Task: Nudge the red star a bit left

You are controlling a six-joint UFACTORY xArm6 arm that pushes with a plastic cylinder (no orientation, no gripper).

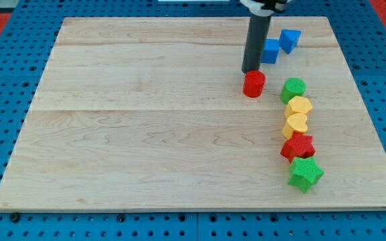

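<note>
Wooden board (146,134): one red star (297,146), eight blocks.

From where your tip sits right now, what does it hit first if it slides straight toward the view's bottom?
My tip would meet the red cylinder almost at once; it sits just below it, apparently touching or nearly so.

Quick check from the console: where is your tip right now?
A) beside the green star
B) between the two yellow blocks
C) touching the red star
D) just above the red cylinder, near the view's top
D: my tip sits at the upper edge of the red cylinder, well up the board from the red star, which lies between a yellow block and the green star.
</note>
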